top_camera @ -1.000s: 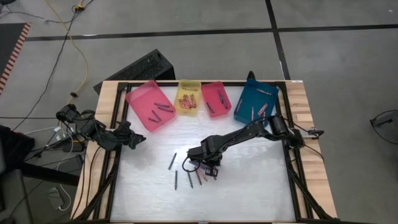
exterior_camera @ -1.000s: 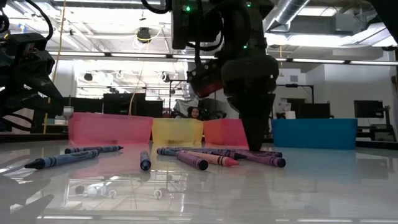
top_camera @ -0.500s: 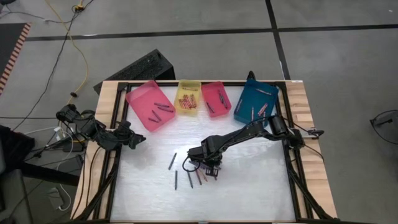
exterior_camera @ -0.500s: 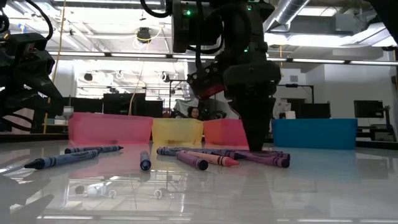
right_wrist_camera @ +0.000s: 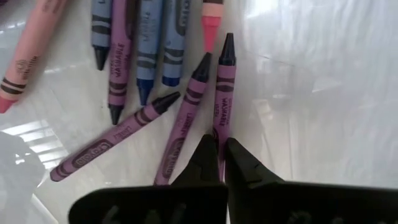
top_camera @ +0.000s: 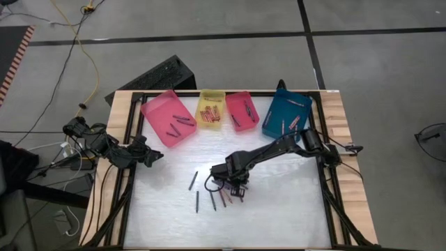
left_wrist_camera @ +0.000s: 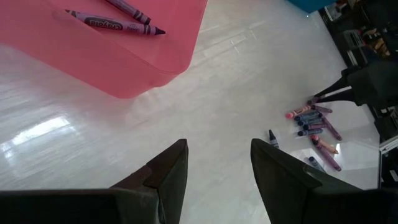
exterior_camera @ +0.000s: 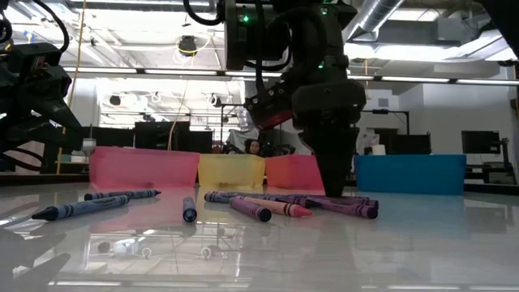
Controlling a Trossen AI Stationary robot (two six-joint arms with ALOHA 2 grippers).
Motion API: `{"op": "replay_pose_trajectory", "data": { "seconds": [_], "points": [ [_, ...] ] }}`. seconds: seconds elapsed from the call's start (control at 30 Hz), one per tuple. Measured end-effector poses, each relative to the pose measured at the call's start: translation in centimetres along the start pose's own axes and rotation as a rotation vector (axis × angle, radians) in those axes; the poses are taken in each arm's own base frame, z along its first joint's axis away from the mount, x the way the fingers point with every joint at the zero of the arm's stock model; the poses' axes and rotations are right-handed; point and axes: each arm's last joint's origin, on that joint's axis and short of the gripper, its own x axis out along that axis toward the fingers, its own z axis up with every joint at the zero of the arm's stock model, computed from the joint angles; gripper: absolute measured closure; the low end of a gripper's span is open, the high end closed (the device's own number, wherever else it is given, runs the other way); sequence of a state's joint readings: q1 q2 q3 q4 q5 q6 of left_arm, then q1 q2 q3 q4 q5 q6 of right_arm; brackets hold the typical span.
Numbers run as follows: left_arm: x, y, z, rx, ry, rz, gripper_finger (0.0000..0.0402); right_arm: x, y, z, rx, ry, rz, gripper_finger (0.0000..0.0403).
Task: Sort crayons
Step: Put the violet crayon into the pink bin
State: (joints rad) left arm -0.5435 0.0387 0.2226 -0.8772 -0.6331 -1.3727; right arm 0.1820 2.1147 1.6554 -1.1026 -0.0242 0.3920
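Four trays (top_camera: 169, 118) line the far edge of my tabletop (top_camera: 279, 209), each already holding some crayons, while the loose crayons (right_wrist_camera: 155, 50) lie clustered near the middle. My right tool (right_wrist_camera: 219, 155) is down among them, pinched shut on a purple crayon (right_wrist_camera: 222, 93), gripped near its blunt end so it can lift clear of its neighbours. My left tool (left_wrist_camera: 217, 168) waits open near the pink tray, holding nothing.

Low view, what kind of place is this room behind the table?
Likely a robotics lab or workshop: bare ceiling ducts, strip lights, desks with dark monitors, and a person seated behind the trays.
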Motion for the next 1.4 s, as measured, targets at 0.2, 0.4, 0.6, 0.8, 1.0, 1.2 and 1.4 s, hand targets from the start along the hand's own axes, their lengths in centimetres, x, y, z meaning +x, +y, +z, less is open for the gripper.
{"op": "replay_pose_trajectory", "data": {
  "seconds": [0.2,0.4,0.6,0.8,1.0,1.2,1.4],
  "points": [
    [0.0,0.0,0.0,0.0,0.0,0.0,0.0236,0.0,-0.3,0.4,0.008,-0.022,0.009,0.04],
    [0.0,0.0,0.0,0.0,0.0,0.0,0.0236,-0.2,-1.0,1.4,0.0,-0.087,0.031,0.04],
    [0.0,0.0,0.0,0.0,0.0,0.0,0.0236,-0.8,-2.0,2.9,-0.029,-0.194,0.044,0.0401],
    [0.0,0.0,0.0,0.0,0.0,0.0,0.0236,-1.7,-2.7,4.6,-0.066,-0.338,0.065,0.0401],
    [0.0,0.0,0.0,0.0,-0.001,0.0,0.0236,-2.2,-3.1,6.0,-0.149,-0.474,0.07,0.0401],
    [0.0,0.0,0.0,0.0,0.0,0.0,0.0236,-2.9,-3.5,7.3,-0.188,-0.612,0.076,0.0401],
    [0.0,0.0,0.0,0.0,-0.001,0.0,0.0236,-4.1,-4.6,8.9,-0.16,-0.799,0.094,0.0399]
  ]
}}
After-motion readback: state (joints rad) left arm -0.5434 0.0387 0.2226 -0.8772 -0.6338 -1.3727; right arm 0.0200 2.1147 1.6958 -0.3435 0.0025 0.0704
